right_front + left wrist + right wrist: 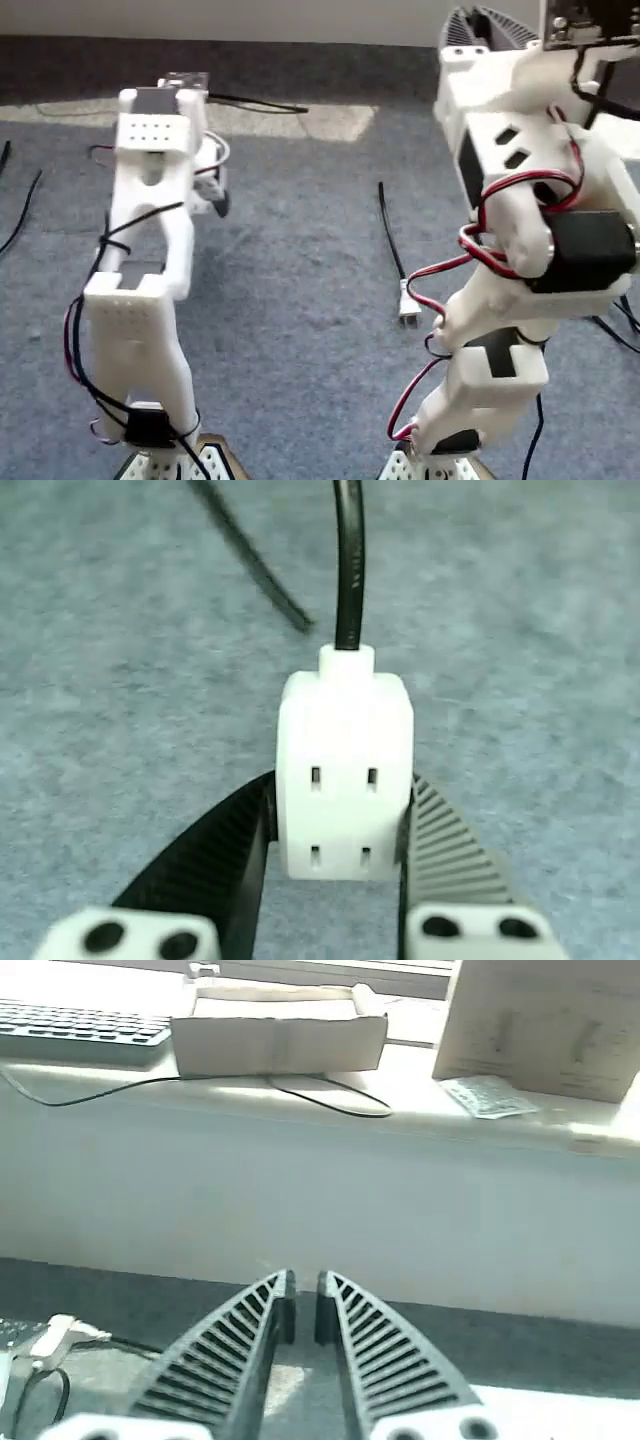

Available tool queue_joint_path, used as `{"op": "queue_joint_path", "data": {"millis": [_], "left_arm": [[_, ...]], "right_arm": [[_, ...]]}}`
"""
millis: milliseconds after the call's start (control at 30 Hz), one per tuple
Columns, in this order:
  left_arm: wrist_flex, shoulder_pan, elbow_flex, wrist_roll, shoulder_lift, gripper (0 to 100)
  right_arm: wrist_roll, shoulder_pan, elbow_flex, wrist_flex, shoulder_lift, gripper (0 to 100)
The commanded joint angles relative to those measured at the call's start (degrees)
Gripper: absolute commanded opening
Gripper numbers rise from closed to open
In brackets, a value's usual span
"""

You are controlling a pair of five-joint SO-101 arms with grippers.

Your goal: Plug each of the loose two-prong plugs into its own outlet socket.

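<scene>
Between the jaws of the left gripper [340, 788] sits the white outlet socket [345, 740], clamped on its two sides. Its two pairs of slots face up to the wrist camera, and its black cord [347, 560] leaves on the side far from the gripper. In the high view the left arm [150, 200] stretches out low over the grey table [290, 330] toward 12 o'clock.

The right gripper [305, 1282] has its jaws almost together, with nothing between them. It is lifted high and looks at the white wall [300, 1190], not down at the table.

The loose plug [408, 308] lies on the table between the two arms, at about 4 o'clock from the held socket and well apart from it. Its long axis runs from 12 to 6 o'clock. Its thin cord [390, 235] leaves toward 12, so the prongs probably point toward 6, though they are too small to be sure.

In my judgement the right arm [520, 250] is the nearer one: the plug lies at about 11 o'clock from its base. This gripper must first turn down and open across the plug's short width.
</scene>
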Motion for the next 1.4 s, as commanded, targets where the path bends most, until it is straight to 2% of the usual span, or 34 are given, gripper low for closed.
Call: {"op": "queue_joint_path", "data": {"millis": [0,233,400,533,700,867,1000,1067,1167,1367], "left_arm": [[-3.2,9.4,2.2,0.8,-2.3,1],[-8.6,11.6,2.4,0.7,10.2,2],[-7.3,11.5,-2.5,0.8,16.7,17],[-1.9,11.2,-9.9,0.4,16.7,21],[0.9,9.9,-19.3,0.4,14.5,21],[0.8,10.1,-20.2,0.3,6.4,30],[0.8,11.6,-19.7,-5.1,-0.3,30],[0.8,11.2,-19.7,-5.5,-3.0,30],[0.8,7.7,-19.6,-5.6,-5.8,30],[0.8,-2.6,-19.6,-5.6,-6.8,30]], "right_arm": [[-0.5,10.0,0.1,1.1,-1.6,5.2],[0.1,24.5,6.9,1.2,1.1,5.8],[1.9,27.1,18.4,1.4,4.2,13.4],[2.8,23.5,29.6,2.1,4.7,14.1],[9.5,16.6,43.0,2.2,4.5,14.1],[13.7,10.2,57.5,2.2,1.5,14.1],[15.0,4.2,70.5,2.2,-1.5,14.1],[15.1,1.9,76.3,2.1,-2.3,14.1],[15.2,-0.6,82.4,1.4,-2.4,14.1],[14.9,-1.6,92.6,-8.3,-2.4,14.1]]}}
